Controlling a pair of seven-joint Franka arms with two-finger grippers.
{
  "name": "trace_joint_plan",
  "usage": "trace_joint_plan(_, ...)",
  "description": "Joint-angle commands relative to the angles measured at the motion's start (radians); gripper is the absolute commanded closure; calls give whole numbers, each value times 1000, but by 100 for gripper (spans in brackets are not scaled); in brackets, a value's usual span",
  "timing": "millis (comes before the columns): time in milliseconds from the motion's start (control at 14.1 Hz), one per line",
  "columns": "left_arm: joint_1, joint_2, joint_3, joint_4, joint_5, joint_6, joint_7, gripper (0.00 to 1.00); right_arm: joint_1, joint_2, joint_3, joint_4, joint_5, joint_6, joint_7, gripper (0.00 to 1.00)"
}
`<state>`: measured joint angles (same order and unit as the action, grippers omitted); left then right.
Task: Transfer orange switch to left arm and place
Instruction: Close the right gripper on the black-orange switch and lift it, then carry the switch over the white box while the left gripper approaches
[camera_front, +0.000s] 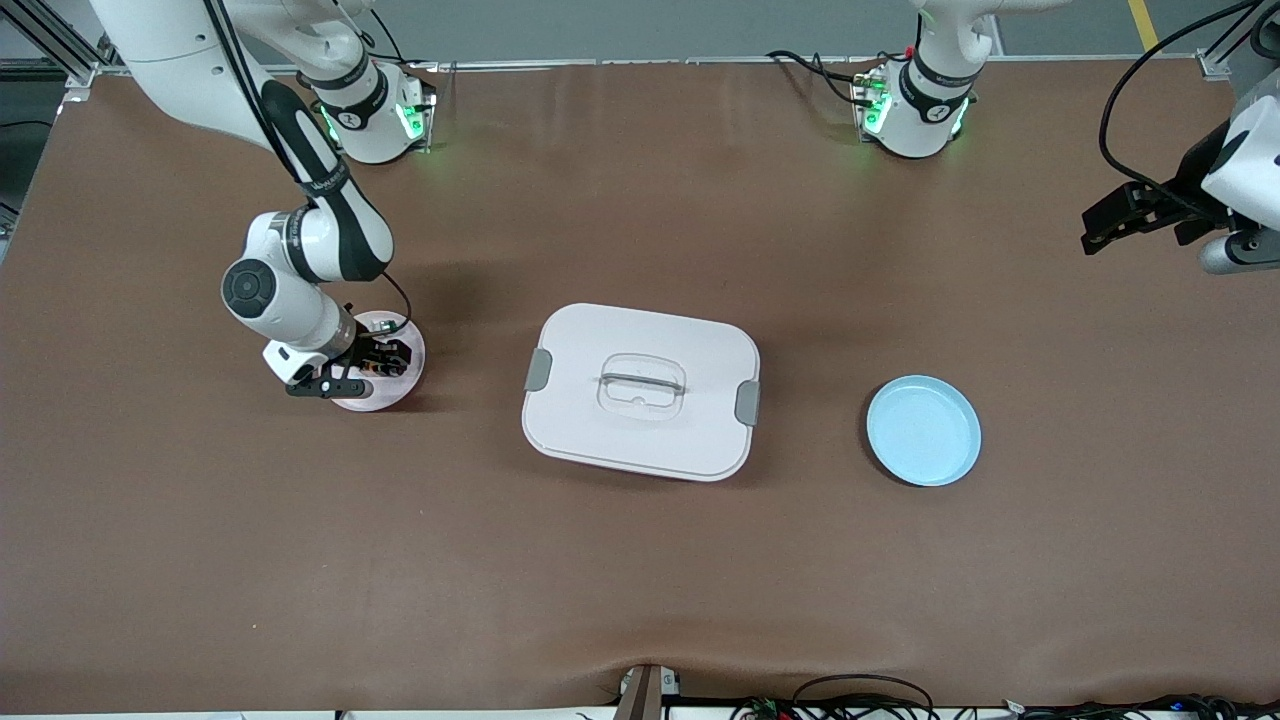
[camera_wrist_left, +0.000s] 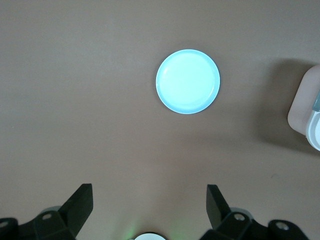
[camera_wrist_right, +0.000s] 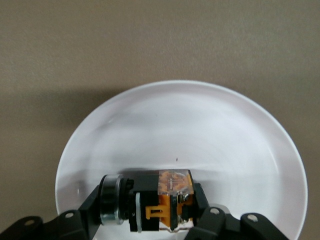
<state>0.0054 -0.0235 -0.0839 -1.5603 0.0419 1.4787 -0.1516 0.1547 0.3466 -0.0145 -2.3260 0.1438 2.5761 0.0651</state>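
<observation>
1. The right gripper (camera_front: 385, 362) is down low over a pale pink plate (camera_front: 398, 392) toward the right arm's end of the table. Its fingers (camera_wrist_right: 82, 216) are clenched on the orange switch (camera_wrist_right: 150, 202).

2. In the right wrist view the orange switch lies on its side between the two black fingers, its round dark cap at one end and its orange block at the other. It sits just above the plate's white-looking surface; whether it touches the plate I cannot tell.

3. Next along from that claw, in the middle of the table, stands the box (camera_front: 641, 390), lid on, with a grey clip on each short side and the clear handle recessed in its top. It is well apart from both grippers.

4. Further toward the left arm's end lies a light blue plate (camera_front: 923, 430), with nothing on it.

5. The left gripper (camera_front: 1130, 215) hangs high at its own end of the table and waits. Its fingers (camera_wrist_left: 80, 200) are spread wide and hold nothing; its wrist camera looks down on the blue plate (camera_wrist_left: 188, 81) and a corner of the box (camera_wrist_left: 306, 107).
</observation>
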Motion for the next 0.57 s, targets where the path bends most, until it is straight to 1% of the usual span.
trace_joint_plan(0, 5, -6, 1, 5, -10, -6, 26, 0, 23, -49, 2, 83, 43, -190, 102, 100)
trace_joint_plan(71, 5, -6, 1, 6, -10, -6, 26, 0, 37, -51, 7, 133, 84, -265, 145, 100)
trace_joint_plan(142, 5, -4, 1, 6, -10, -6, 24, 0, 57, -52, 8, 199, 149, -356, 188, 100)
trace_joint_plan(213, 5, -6, 1, 6, -10, -6, 24, 0, 69, -51, 7, 261, 193, -432, 230, 100)
trace_joint_plan(284, 4, -4, 1, 6, -11, -6, 24, 0, 87, -49, 7, 317, 216, -494, 292, 100)
trace_joint_plan(426, 2, -4, 0, 6, -13, -6, 21, 0, 144, -46, 8, 445, 221, -607, 460, 100)
trace_joint_plan(497, -1, -4, -2, 8, -14, -6, 17, 0, 181, -41, 8, 503, 223, -643, 549, 100)
